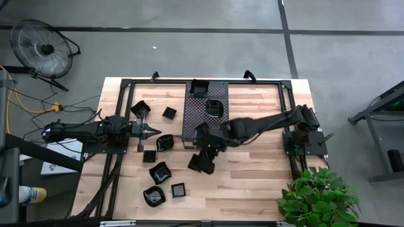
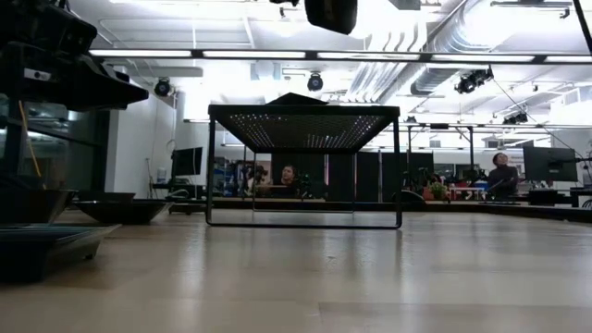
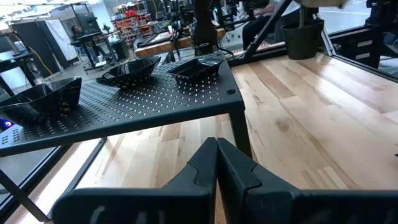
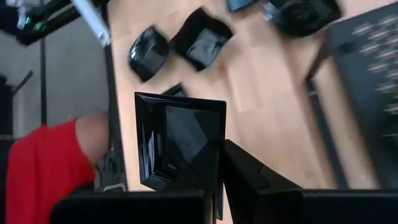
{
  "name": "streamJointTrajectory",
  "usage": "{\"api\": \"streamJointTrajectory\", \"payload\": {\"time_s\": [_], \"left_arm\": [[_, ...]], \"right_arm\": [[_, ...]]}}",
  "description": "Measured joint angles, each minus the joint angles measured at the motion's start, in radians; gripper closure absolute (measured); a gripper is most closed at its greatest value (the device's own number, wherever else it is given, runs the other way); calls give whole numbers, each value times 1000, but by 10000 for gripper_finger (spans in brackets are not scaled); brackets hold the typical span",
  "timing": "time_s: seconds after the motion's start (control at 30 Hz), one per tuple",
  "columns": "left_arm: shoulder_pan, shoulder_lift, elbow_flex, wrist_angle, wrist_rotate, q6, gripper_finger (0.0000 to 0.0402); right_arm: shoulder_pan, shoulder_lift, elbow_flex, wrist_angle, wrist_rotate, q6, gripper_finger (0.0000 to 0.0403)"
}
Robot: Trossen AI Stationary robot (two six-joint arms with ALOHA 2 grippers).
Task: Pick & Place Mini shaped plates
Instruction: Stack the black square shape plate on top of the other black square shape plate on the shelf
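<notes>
1. A square black plate is held on its rim by the right pincer, whose jaws are nearly shut on it; in the high view it hangs over the surface just off the near-left corner of the perforated tray.
2. The plate is judged to be on its way to the tray, so the grip should be kept firm on the rim until the plate is fully over the tray top.
3. The plate should be lifted clear of the tray's edge before it is carried inward, since the tray stands raised on legs and its near corner could be struck.
4. Three plates are already seen on the tray, one mid-tray, one at the far edge and one toward the near edge; a bare spot near the near edge is judged the safest to aim for.
5. The plate should be levelled and lowered until it rests flat before it is let go, as the glossy surface is likely to slide.
6. The left pincer is closed and empty, beside the tray's left edge; several more plates lie on the surface toward its near-left corner.
</notes>
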Motion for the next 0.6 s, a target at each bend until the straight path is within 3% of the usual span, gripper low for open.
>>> {"api": "streamJointTrajectory", "payload": {"time_s": [0.17, 0.6], "left_arm": [[0, 0, 0, 0, 0, 0, 400], [0, 0, 0, 0, 0, 0, 400]], "right_arm": [[-79, -5, 25, -99, 16, 25, 392], [-257, -27, 13, -142, 17, 89, 392]]}}
